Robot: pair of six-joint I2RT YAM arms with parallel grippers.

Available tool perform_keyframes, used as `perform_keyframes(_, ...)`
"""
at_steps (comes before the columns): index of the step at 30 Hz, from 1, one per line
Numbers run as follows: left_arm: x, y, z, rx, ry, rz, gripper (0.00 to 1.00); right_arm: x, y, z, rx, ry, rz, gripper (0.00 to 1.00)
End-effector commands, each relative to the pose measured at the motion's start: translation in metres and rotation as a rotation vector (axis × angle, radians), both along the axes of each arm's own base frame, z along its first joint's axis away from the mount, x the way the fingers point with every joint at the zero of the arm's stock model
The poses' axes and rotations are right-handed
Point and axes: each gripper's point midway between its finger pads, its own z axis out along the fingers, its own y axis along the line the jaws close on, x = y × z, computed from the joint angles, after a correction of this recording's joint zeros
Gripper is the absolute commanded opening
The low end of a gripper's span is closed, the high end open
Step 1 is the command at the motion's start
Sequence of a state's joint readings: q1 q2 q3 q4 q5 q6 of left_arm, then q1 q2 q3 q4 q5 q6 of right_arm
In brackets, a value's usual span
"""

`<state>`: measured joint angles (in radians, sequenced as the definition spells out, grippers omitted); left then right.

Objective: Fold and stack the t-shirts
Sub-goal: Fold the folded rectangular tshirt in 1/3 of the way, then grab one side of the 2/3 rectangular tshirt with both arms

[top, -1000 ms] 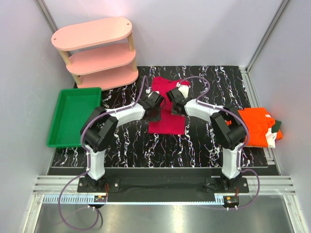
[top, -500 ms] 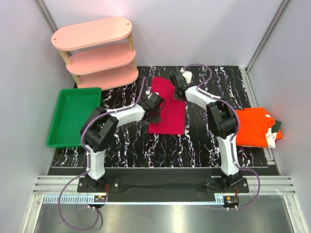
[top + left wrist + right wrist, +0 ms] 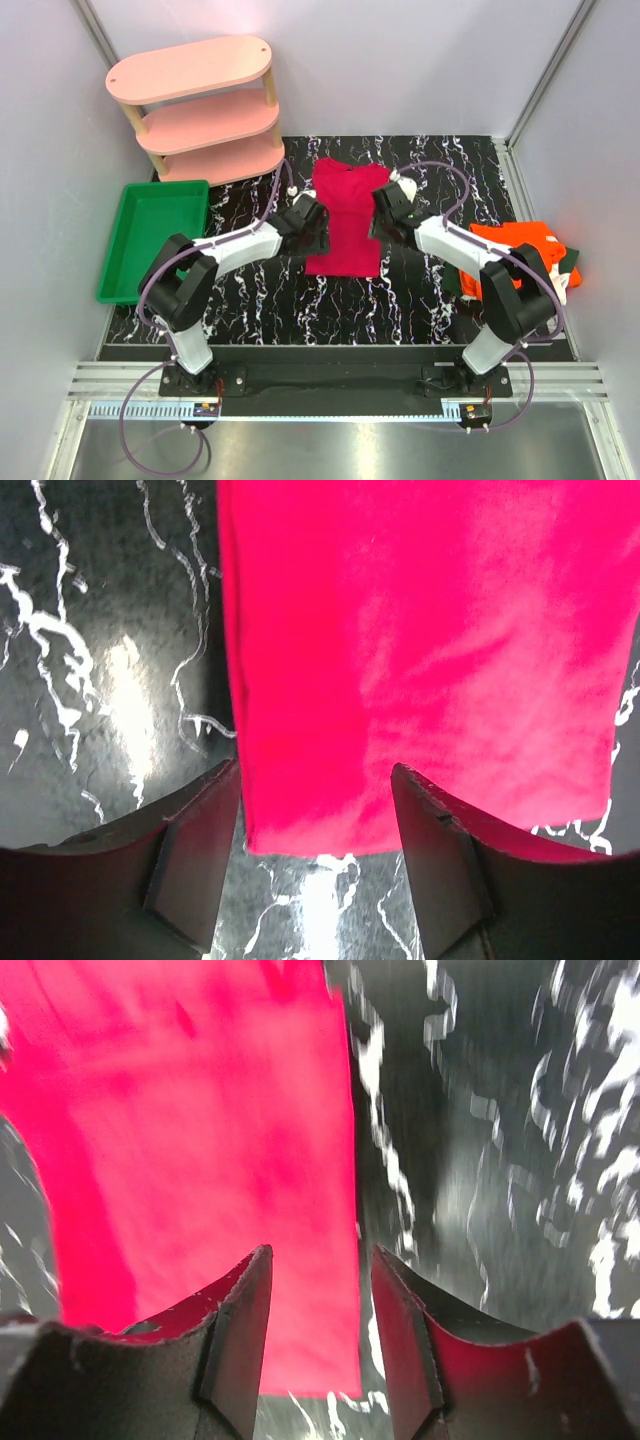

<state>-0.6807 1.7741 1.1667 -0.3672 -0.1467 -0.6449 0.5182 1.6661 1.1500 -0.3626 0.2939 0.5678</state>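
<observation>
Left gripper, shut a second ago, now stands spread over the crimson t-shirt's left edge. The right gripper has likewise let go at its right edge. The shirt lies as a narrow strip at the middle of the table, probably ready for a crosswise fold. An orange t-shirt at the right edge has a white label, too small to read.

Tee under L end effector (jaws apart)
</observation>
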Motion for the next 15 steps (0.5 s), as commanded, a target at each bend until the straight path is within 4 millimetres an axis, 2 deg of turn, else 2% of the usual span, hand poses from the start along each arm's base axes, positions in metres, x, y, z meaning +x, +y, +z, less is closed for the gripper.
perform_keyframes(1, -0.008, 0.001, 0.003, -0.015, -0.015, 0.015, 0.66, -0.037, 0.015, -0.028, 0.047, 0.068, 0.014, 0.51)
perform_keyframes(5, -0.021, 0.008, -0.009, -0.01, 0.01, 0.028, 0.66, -0.064, 0.026, -0.04, 0.048, 0.091, 0.032, 0.49)
perform_keyframes(8, -0.028, 0.013, -0.013, -0.004, 0.013, 0.032, 0.66, -0.075, 0.032, -0.045, 0.056, 0.101, 0.034, 0.49)
perform_keyframes(15, -0.036, 0.015, -0.024, 0.0, 0.041, 0.03, 0.66, -0.09, 0.029, -0.064, 0.044, 0.139, 0.001, 0.49)
